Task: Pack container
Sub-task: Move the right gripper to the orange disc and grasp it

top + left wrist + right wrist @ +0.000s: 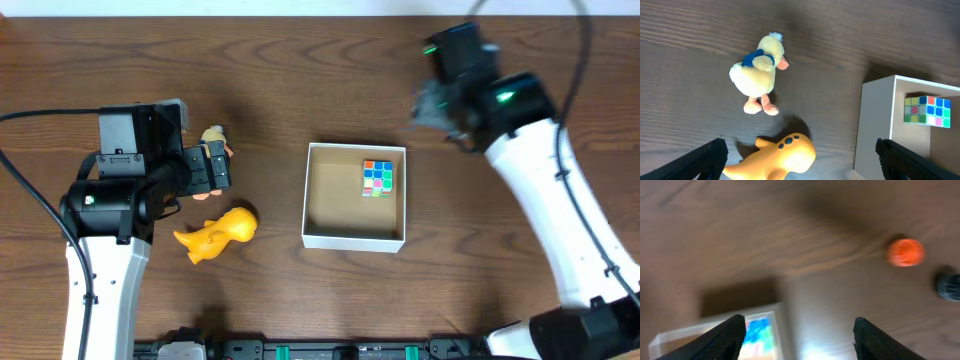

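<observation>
The container (354, 238), a square white-walled box with a brown floor, sits mid-table with a colourful cube (378, 177) in its far right corner. A plush duck (760, 71) and a yellow rubber toy (218, 233) lie left of it. My left gripper (800, 162) is open and empty above the yellow toy (780, 157), with the box wall (875, 125) on its right. My right gripper (797, 340) is open and empty, over the table by the box's far right corner, where the cube (760, 332) shows blurred.
In the blurred right wrist view an orange ball (905, 252) and a dark round object (949, 286) lie on the wood table beyond the box. The duck (215, 140) is partly covered by my left arm in the overhead view.
</observation>
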Robot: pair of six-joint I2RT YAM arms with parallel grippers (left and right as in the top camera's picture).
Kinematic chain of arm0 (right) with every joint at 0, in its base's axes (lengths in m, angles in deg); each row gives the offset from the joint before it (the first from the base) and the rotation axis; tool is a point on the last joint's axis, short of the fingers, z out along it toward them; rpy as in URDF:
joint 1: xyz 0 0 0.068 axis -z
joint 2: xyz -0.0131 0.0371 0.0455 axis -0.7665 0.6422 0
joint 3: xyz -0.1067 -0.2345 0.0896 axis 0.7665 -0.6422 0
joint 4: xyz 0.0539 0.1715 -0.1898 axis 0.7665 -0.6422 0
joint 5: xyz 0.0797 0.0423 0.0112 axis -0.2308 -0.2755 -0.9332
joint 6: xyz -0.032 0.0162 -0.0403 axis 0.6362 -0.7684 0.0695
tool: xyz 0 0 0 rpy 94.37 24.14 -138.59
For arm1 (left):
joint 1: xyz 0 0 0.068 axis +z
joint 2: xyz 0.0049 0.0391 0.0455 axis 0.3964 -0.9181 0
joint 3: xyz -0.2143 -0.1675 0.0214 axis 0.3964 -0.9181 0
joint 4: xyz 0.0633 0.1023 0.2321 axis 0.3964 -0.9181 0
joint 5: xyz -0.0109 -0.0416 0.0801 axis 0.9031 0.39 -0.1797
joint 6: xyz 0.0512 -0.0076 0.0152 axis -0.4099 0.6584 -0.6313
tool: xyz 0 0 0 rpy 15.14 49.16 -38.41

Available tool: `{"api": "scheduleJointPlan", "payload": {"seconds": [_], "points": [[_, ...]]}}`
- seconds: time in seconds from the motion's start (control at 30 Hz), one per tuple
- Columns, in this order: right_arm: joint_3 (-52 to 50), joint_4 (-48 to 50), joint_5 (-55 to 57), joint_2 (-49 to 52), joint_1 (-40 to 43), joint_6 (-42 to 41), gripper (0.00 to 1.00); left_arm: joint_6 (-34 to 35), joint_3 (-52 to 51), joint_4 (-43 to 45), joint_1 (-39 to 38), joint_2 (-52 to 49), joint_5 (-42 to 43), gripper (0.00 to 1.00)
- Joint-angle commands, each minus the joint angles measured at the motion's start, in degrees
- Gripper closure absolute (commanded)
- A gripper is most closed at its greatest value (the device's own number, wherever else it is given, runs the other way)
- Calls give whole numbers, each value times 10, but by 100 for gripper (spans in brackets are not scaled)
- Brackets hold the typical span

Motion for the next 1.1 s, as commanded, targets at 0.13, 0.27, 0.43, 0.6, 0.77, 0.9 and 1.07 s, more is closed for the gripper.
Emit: {"api": "scheduleJointPlan", "payload": {"seconds": [0.13,0.27,0.43,0.6,0.77,0.9,1.07], "points": [[2,27,-86,70,191,108,18,7,10,-2,-2,-3,5,2],[2,24,-115,116,262,159,13,7,10,-2,-2,-3,5,2],[2,30,-115,169,305,204,10,7,10,-2,-2,-3,5,2],[2,38,-115,219,313,221,7,7,10,-2,-2,-3,5,2],[2,53,-115,261,313,223,5,7,10,-2,-2,-3,5,2],[2,62,-115,288,313,223,4,7,10,-2,-2,-3,5,2],[2,77,-115,309,316,236,4,7,10,-2,-2,-3,5,2]]}}
